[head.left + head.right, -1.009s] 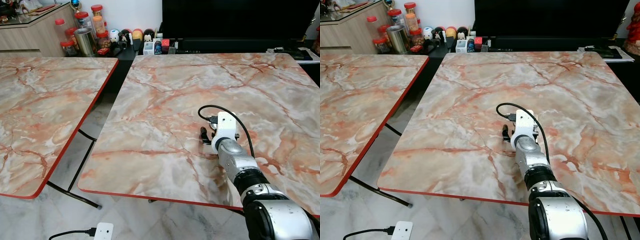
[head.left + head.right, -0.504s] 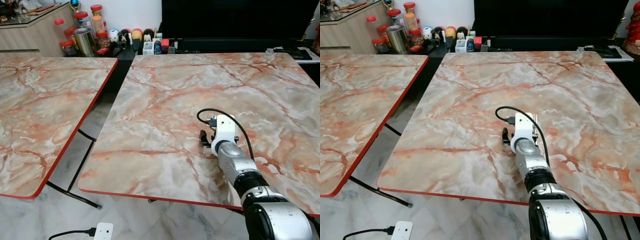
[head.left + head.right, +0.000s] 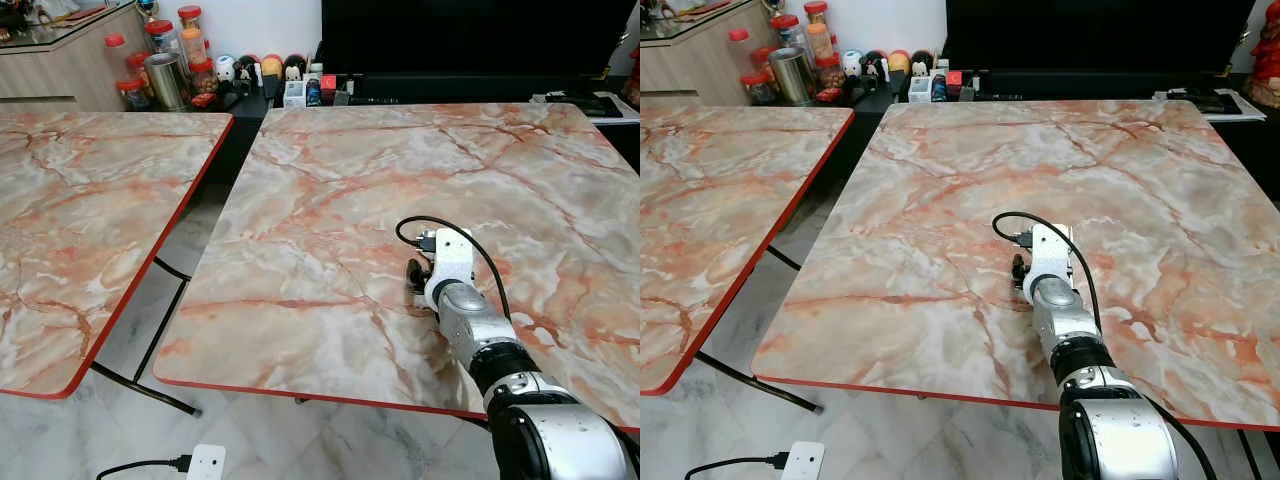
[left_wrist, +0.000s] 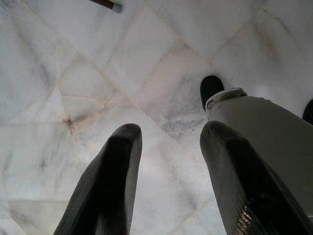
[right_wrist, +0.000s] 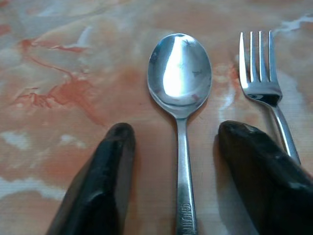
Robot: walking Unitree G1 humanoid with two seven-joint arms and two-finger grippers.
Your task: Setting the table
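Note:
On the marble table lies a steel spoon, bowl up, with its handle running between the two black fingers of my right gripper. That gripper is open and not touching the spoon. A steel fork lies parallel just beside the spoon, outside one finger. In the head views my right gripper points mostly sideways, slanting down, over the table's near-middle, right arm stretched over the front edge. My left gripper hangs open over the tiled floor, holding nothing.
A second marble table stands to the left, across a floor gap. Jars and a tin crowd the far-left counter, beside a black TV. My left gripper's white camera mount shows above the floor. My own leg is near the left gripper.
The head view has shifted slightly. My right gripper stays at the same spot on the table, edged only a little to the right.

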